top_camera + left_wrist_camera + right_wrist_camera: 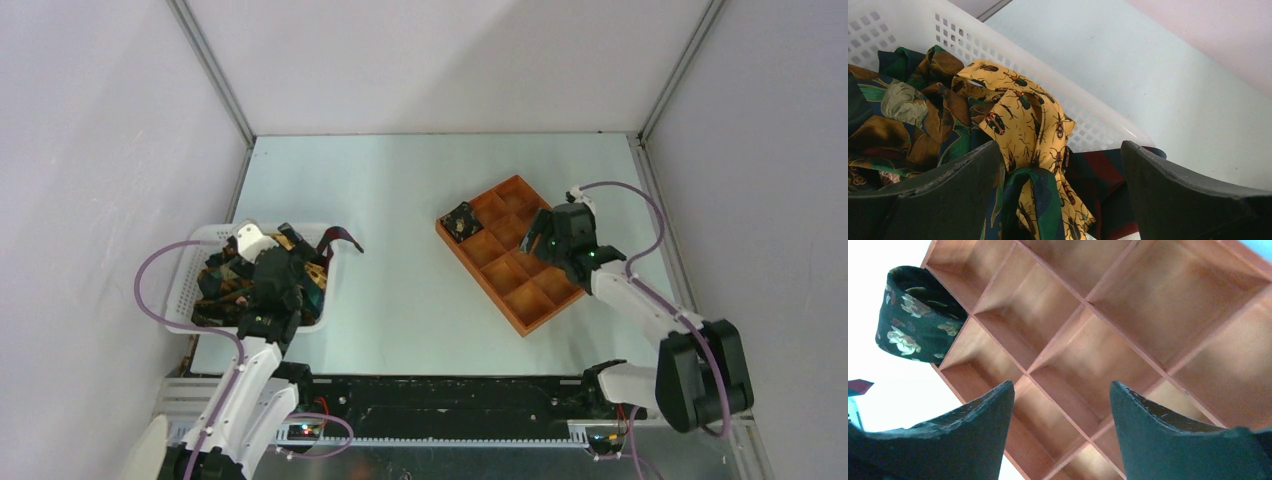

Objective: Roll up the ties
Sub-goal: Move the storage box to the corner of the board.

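Only my left wrist camera shows the beetle print on the yellow tie (1023,115), crumpled among leafy green-brown ties (908,115) in the white lattice basket (1088,115). The left gripper (1060,145) gapes wide around it. From the right wrist I see a floral rolled tie (913,320) in a corner cell of the smooth orange-brown tray (1148,315). The right gripper (1062,385) is parted and empty.

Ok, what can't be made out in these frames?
- Tie count: in left wrist view the left gripper and frame edges cut off the ties; in top view it covers the basket.
- Tray cells beneath the right gripper: hidden in top view, cut off in right wrist view.
- Rolled tie, far side: turned away in right wrist view, too small in top view.
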Motion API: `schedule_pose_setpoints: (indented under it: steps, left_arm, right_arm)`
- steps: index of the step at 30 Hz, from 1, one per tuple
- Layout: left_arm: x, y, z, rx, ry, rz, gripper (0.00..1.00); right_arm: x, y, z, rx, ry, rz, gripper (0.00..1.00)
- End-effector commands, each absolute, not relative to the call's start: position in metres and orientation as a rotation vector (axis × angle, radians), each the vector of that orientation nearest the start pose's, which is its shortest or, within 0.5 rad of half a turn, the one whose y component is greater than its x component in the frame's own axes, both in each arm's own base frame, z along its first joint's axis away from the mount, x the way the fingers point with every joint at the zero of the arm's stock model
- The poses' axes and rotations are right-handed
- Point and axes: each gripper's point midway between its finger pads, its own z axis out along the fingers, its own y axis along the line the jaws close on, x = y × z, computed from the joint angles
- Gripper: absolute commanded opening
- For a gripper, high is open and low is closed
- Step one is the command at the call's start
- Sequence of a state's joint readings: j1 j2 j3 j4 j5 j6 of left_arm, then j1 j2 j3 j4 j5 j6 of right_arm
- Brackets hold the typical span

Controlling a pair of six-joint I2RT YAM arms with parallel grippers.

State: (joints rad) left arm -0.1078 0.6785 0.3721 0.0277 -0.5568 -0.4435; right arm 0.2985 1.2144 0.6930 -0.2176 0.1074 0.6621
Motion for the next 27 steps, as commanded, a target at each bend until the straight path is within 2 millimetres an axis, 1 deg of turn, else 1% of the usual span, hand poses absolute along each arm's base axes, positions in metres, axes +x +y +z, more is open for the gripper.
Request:
schedule_pose_setpoints:
  steps: [1, 3, 5, 8, 14, 19, 23, 25, 26, 27]
  left_arm:
    - [0.290, 0.046, 0.183, -0.653, 1.614, 0.083, 0.98]
    - [0.289, 0.046, 0.183, -0.653, 1.611, 0.080, 0.98]
    - [0.289, 0.045, 0.183, -0.652, 1.610, 0.079, 0.98]
    - [0.290, 0.043, 0.183, -0.642, 1.612, 0.067, 0.98]
    - [0.290, 0.041, 0.184, -0.632, 1.607, 0.055, 0.98]
    - [0.290, 0.042, 0.185, -0.632, 1.605, 0.057, 0.98]
    - [0.291, 0.041, 0.183, -0.631, 1.609, 0.057, 0.98]
    - [0.291, 0.041, 0.183, -0.629, 1.608, 0.053, 0.98]
    - [0.292, 0.041, 0.183, -0.629, 1.607, 0.051, 0.98]
    - [0.292, 0.041, 0.183, -0.629, 1.607, 0.051, 0.98]
  right_arm:
    - [0.343, 0.129, 0.105, 0.508, 2.256, 0.452, 0.68]
    - [0.349, 0.130, 0.097, 0.531, 2.273, 0.431, 0.62]
    - [0.353, 0.127, 0.090, 0.560, 2.282, 0.397, 0.59]
    - [0.357, 0.124, 0.075, 0.600, 2.303, 0.352, 0.58]
    - [0.367, 0.122, 0.059, 0.658, 2.299, 0.318, 0.54]
    - [0.373, 0.117, 0.049, 0.681, 2.289, 0.272, 0.49]
    - [0.377, 0.112, 0.048, 0.693, 2.272, 0.240, 0.45]
    - [0.381, 0.109, 0.049, 0.694, 2.267, 0.232, 0.41]
    - [0.382, 0.108, 0.050, 0.693, 2.265, 0.231, 0.36]
    - [0.385, 0.106, 0.050, 0.700, 2.261, 0.228, 0.34]
